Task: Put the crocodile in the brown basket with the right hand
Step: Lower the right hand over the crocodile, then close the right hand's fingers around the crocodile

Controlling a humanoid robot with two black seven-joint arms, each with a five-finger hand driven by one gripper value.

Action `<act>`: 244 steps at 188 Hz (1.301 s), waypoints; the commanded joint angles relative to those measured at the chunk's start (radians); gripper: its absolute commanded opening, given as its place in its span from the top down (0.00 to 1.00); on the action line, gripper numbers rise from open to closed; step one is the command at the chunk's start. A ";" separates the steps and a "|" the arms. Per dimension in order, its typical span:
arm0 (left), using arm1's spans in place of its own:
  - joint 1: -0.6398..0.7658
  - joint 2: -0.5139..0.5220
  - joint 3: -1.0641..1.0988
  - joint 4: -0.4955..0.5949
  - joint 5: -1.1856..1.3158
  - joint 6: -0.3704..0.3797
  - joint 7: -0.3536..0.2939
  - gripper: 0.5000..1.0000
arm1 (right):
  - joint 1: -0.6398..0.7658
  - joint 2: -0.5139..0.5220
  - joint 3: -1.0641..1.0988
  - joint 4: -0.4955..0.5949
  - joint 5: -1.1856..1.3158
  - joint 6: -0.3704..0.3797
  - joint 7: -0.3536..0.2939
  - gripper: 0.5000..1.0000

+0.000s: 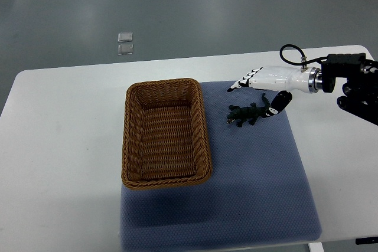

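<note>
Early stage, nothing delivered yet. The crocodile [248,114] is still lying on the blue mat [260,169], just right of the brown basket [166,134] and clear of its rim, head end pointing left toward the basket. The basket itself looks empty, sitting on the left part of the mat, long side running near-to-far. The right hand [260,90] comes in from the right edge and is right at the toy: fingers stretched out leftward just past its far side, thumb [280,101] dropped down at the tail end on the right. So the hand is spread, bracketing the toy, not closed on it; can't tell if the thumb is actually touching the tail or only overlapping it from this angle. No lift visible, the toy looks flat on the mat. Left arm isn't in frame. My read: approach done, grasp not made. Remaining: close on the crocodile, lift, carry left over the basket rim, release inside.
</note>
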 commanded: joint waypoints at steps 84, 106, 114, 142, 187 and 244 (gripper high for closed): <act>0.000 0.000 0.000 0.000 0.000 0.000 0.000 0.00 | 0.035 0.057 -0.085 -0.004 -0.091 -0.042 0.000 0.16; 0.000 0.000 0.000 0.000 0.000 0.000 0.000 0.00 | 0.048 0.070 -0.124 -0.036 -0.109 -0.058 0.000 0.16; 0.000 0.000 0.001 0.000 0.000 0.000 0.000 0.00 | 0.048 0.073 -0.131 -0.046 -0.111 -0.069 0.000 0.16; 0.000 0.000 0.001 0.000 0.000 0.000 0.000 0.00 | 0.051 0.083 -0.161 -0.066 -0.118 -0.111 0.000 0.17; 0.000 0.000 0.001 0.000 0.000 0.000 0.000 0.00 | 0.056 0.098 -0.188 -0.093 -0.149 -0.166 0.000 0.21; 0.000 0.000 0.000 0.000 0.000 0.000 0.000 0.00 | 0.062 0.101 -0.230 -0.121 -0.181 -0.212 0.000 0.30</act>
